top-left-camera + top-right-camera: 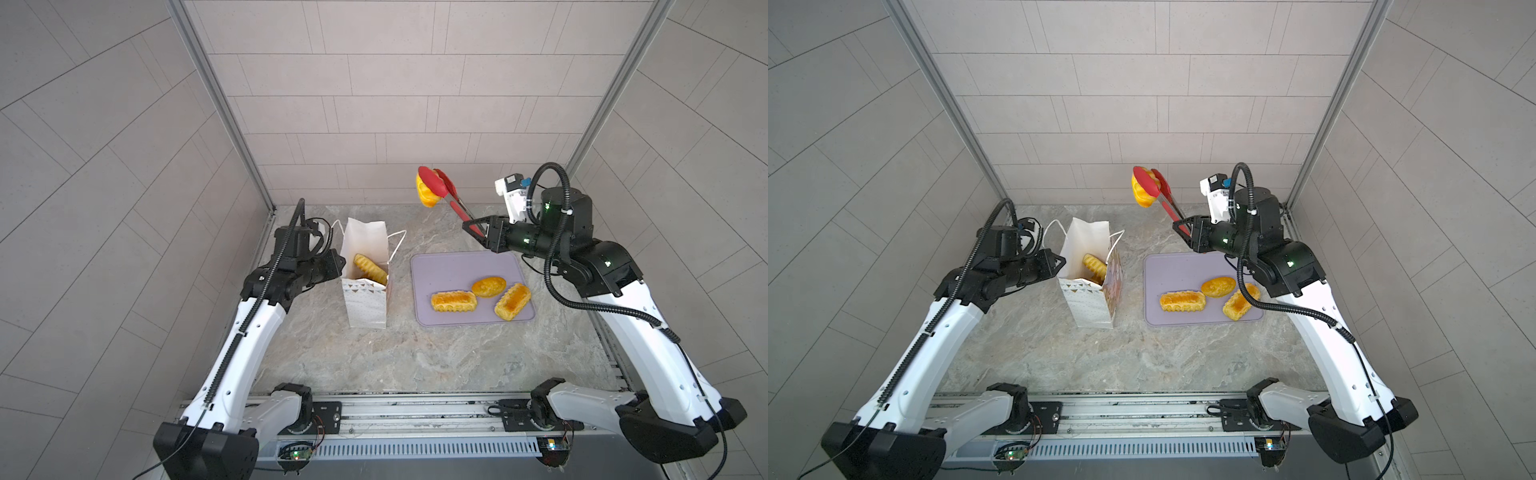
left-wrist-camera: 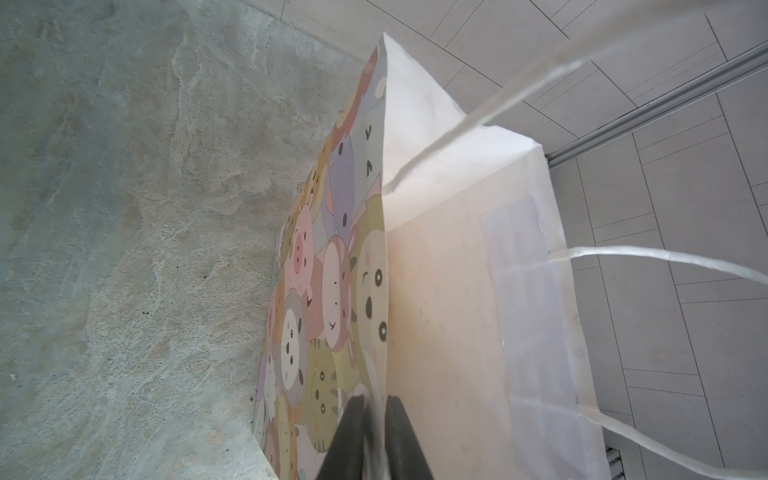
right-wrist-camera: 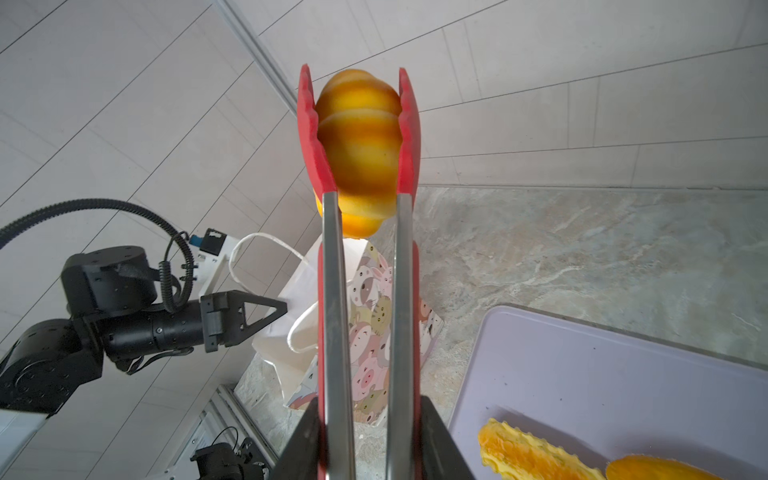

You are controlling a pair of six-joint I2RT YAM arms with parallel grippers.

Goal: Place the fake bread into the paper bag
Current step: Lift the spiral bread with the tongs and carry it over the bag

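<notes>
The white paper bag (image 1: 365,305) (image 1: 1090,305) stands open left of centre, with one ridged fake bread loaf (image 1: 370,268) (image 1: 1094,266) inside. My left gripper (image 1: 340,264) (image 2: 374,401) is shut on the bag's left wall (image 2: 436,291). My right gripper (image 1: 476,233) (image 1: 1183,232) (image 3: 370,409) is shut on red tongs (image 1: 451,195) (image 3: 332,291). The tongs pinch a ridged golden bread (image 1: 427,198) (image 1: 1142,196) (image 3: 359,137) high in the air, behind and to the right of the bag. Two long loaves (image 1: 453,302) (image 1: 512,302) and a round bun (image 1: 489,286) lie on the lilac tray (image 1: 457,266).
The lilac tray (image 1: 1183,266) (image 3: 582,374) lies flat to the right of the bag on the marbled tabletop (image 1: 374,357). The bag's cord handles (image 1: 397,245) (image 2: 665,255) hang loose at its mouth. Tiled walls with metal posts close in the back and sides.
</notes>
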